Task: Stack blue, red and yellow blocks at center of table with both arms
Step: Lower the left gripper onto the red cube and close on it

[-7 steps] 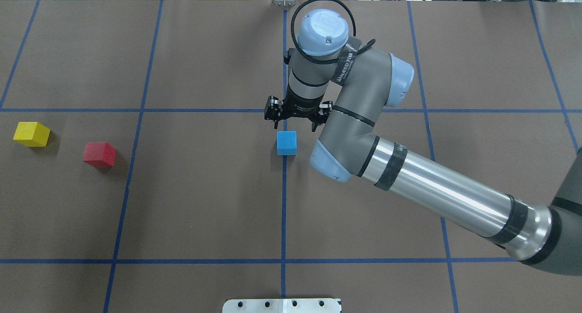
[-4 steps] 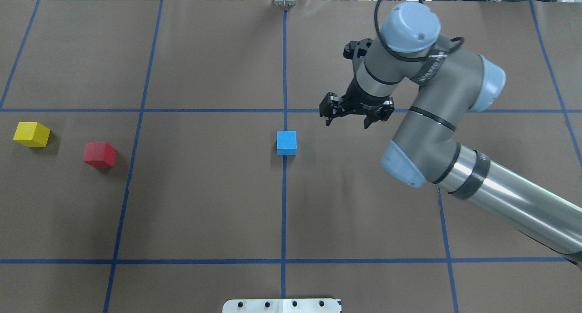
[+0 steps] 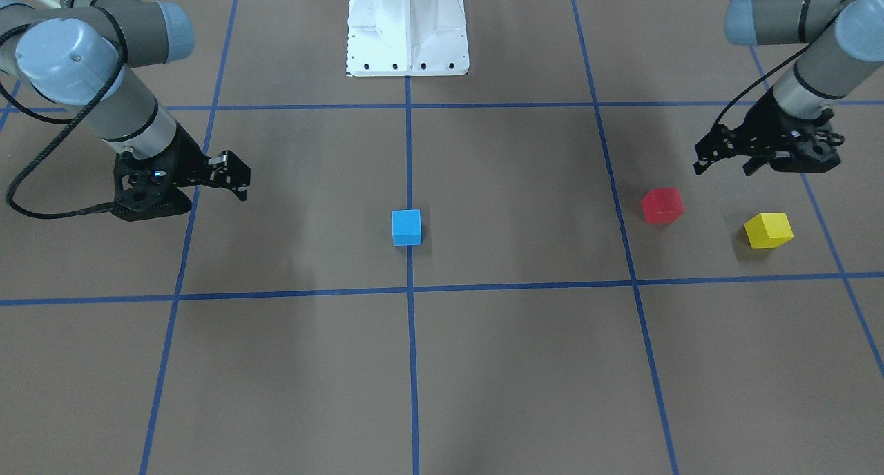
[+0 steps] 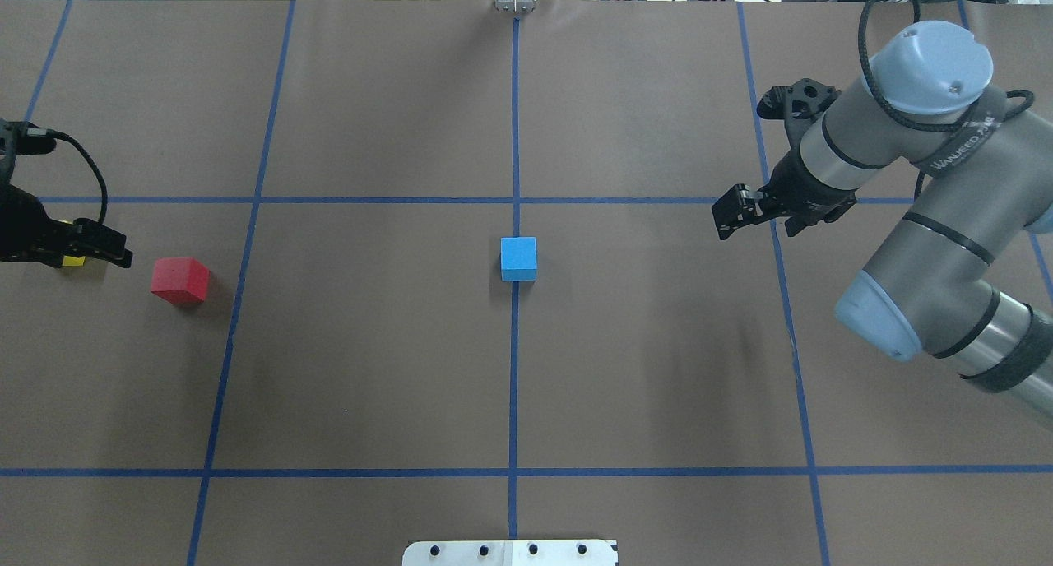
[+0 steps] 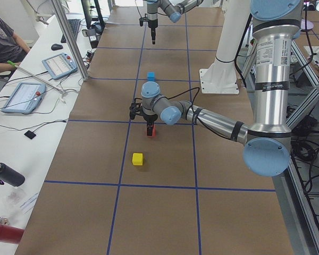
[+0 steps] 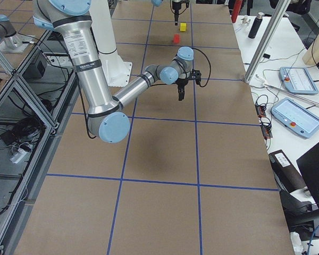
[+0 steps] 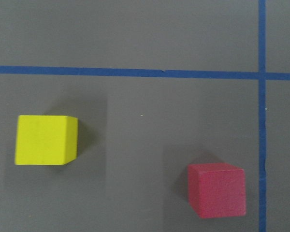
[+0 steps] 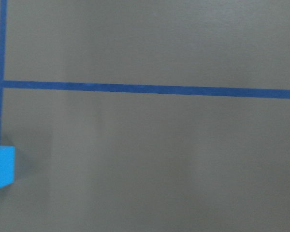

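From overhead, the blue block (image 4: 518, 258) sat at table centre, with the red block (image 4: 179, 280) at its 9 o'clock and the yellow block (image 3: 768, 229) beyond. The left gripper (image 3: 723, 170), pointing down, spread wide and empty, had arrived over the gap between the yellow and red blocks. The right gripper (image 4: 757, 227), equally wide and empty, had swung from beside the blue block out to its 3 o'clock.
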Available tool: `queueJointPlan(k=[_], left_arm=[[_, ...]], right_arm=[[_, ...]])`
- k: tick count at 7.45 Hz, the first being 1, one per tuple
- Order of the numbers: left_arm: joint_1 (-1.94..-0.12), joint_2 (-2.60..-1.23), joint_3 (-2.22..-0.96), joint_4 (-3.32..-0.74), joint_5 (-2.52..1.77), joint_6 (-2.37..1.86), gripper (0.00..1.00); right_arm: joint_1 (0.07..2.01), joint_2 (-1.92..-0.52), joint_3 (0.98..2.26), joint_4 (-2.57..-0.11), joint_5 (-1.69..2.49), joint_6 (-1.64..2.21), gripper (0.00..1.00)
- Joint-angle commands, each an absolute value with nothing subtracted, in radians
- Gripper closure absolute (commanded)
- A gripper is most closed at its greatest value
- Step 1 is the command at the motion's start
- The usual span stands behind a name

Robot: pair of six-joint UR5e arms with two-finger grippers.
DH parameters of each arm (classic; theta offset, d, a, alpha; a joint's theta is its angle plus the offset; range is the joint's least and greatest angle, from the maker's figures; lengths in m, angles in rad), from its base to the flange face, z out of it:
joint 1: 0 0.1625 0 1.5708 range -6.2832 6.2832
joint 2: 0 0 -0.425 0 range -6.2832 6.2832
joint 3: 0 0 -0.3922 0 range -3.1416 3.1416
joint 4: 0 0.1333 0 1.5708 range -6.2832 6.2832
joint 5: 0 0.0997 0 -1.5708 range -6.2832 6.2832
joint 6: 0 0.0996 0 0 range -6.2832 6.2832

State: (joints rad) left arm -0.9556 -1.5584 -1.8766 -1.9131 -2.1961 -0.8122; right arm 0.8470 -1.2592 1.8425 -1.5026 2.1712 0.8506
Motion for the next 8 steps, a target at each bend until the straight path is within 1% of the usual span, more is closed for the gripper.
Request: queueJointPlan(k=[1, 5, 8], left_arm=[[-0.884, -1.621, -1.826, -1.911, -2.183, -0.827, 0.03], [-0.859, -1.677, -1.721, -1.911, -2.181, -0.824, 0.03], [-0.854, -1.687, -1.692, -1.911, -2.181, -0.825, 0.03]], right_arm=[[0.861, -1.296, 1.844, -1.499, 2.158, 0.825, 0.00], [0.859, -1.299, 1.833, -1.497, 2.157, 0.824, 0.00], [0.859, -1.301, 1.832, -1.497, 2.155, 0.824, 0.00]])
